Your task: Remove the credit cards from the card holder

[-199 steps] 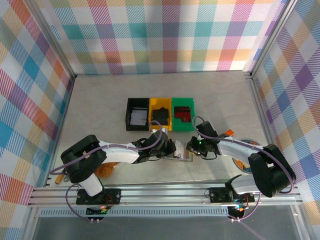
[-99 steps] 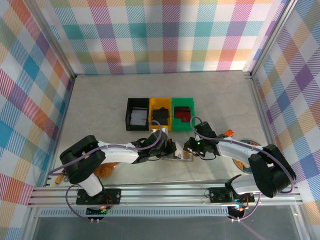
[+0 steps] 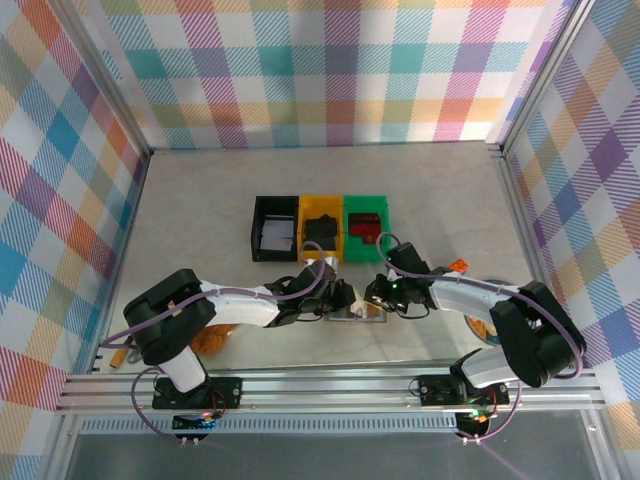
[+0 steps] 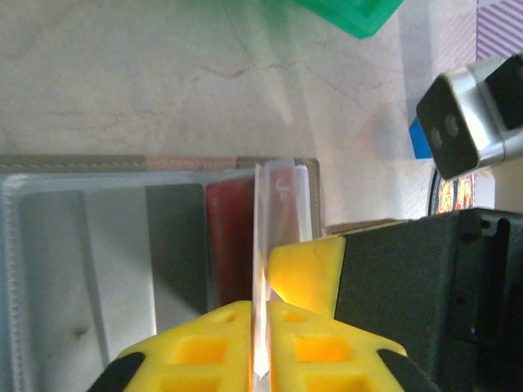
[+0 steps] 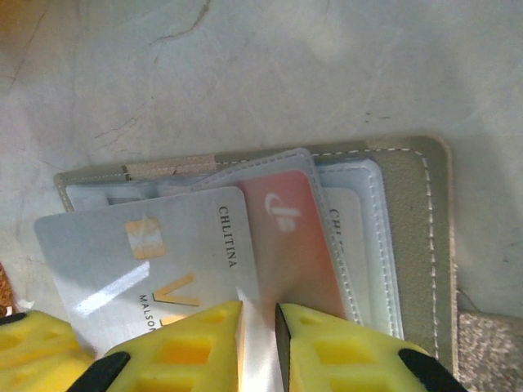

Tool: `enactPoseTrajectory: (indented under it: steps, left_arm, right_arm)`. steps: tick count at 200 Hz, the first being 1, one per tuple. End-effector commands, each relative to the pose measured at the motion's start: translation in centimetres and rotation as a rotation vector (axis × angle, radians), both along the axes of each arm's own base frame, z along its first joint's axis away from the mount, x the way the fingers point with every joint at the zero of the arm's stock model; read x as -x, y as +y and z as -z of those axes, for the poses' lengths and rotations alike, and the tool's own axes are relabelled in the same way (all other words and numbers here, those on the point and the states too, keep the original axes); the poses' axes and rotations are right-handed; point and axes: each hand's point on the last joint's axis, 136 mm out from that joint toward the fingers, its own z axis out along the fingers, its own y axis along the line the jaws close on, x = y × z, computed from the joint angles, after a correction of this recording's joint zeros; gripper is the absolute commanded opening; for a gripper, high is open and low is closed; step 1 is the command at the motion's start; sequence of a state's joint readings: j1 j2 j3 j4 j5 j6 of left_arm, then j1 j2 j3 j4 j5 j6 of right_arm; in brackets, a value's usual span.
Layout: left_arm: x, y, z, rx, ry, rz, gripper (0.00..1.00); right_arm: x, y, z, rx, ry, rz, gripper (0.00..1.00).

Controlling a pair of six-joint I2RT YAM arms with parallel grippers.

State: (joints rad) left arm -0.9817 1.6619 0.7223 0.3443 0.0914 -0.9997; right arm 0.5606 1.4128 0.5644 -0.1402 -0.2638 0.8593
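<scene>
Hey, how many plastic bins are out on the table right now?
3, side by side in one row: a black bin on the left, a yellow bin in the middle and a green bin on the right. None looks hidden from the top camera.

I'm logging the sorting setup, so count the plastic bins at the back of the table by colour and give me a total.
black bin: 1
yellow bin: 1
green bin: 1
Total: 3
</scene>
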Motion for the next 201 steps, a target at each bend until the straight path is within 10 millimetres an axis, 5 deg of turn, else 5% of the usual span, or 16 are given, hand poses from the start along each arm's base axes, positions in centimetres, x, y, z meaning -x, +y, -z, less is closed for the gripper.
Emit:
enactPoseTrajectory:
  steps: [1, 59, 111, 201]
  left_arm:
    - [0.4, -1.3, -0.6, 0.029, -0.002, 0.039, 0.17]
    - [0.4, -1.5, -0.6, 0.044, -0.002, 0.038, 0.19]
    - [0.3, -1.4, -0.8, 0.054, -0.012, 0.037, 0.00]
    - [0.1, 0.0, -3.1, 0.049, -0.074, 0.020, 0.00]
  right_arm:
    - [0.0, 0.3, 0.4, 0.005, 0.004, -0.015, 0.21]
    - [0.3, 0.2, 0.6, 0.004, 0.007, -0.013, 0.21]
    - [0.5, -0.2, 0.5, 0.009, 0.002, -0.007, 0.21]
    - [0.9, -2.1, 1.3, 0.084, 0.016, 0.052, 0.22]
